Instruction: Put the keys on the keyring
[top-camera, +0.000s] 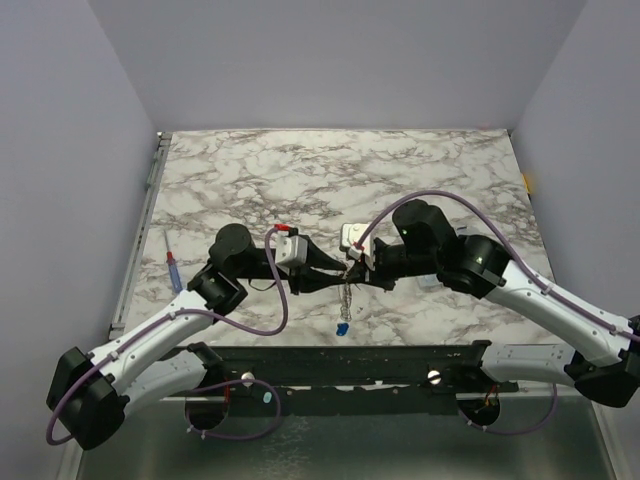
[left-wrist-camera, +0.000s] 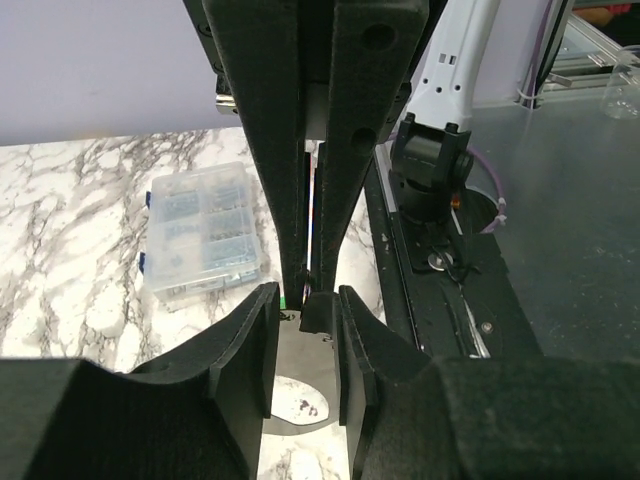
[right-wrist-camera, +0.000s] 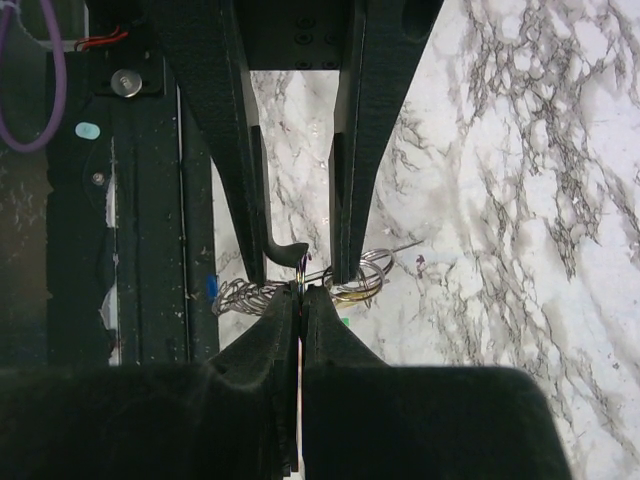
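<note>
At the left edge of the tabletop (top-camera: 330, 170) a screwdriver lies well apart from the work and plays no part in it.

The left end effector (left-wrist-camera: 306, 297) reaches in from the left, toward the middle of the tabletop's near edge. Its fingers are spread with a clear gap, and nothing looks clamped between them. They straddle the tip of the other arm's tool.

The keyring (right-wrist-camera: 368, 268) sits exactly at that meeting point. Its wire loops lie across the gap between the left fingers, touching or just beside one of them. Its chain (right-wrist-camera: 238, 295) trails from the ring toward the near edge, so the long axis runs far to near, crosswise to the line on which the two arms face each other. A blue key (top-camera: 342, 328) is at the chain's near end. A green speck and a yellowish glint show close to the ring, but they are too small to say whether those keys are threaded on.

The right end effector (right-wrist-camera: 300, 297) comes in from the right with its fingers pressed together on the ring's wire.

Both arms are at the ring. The right one appears to steady it, so any feeding or prying would fall to the left, and its closing line needs to meet the wire rather than the right fingertips.
</note>
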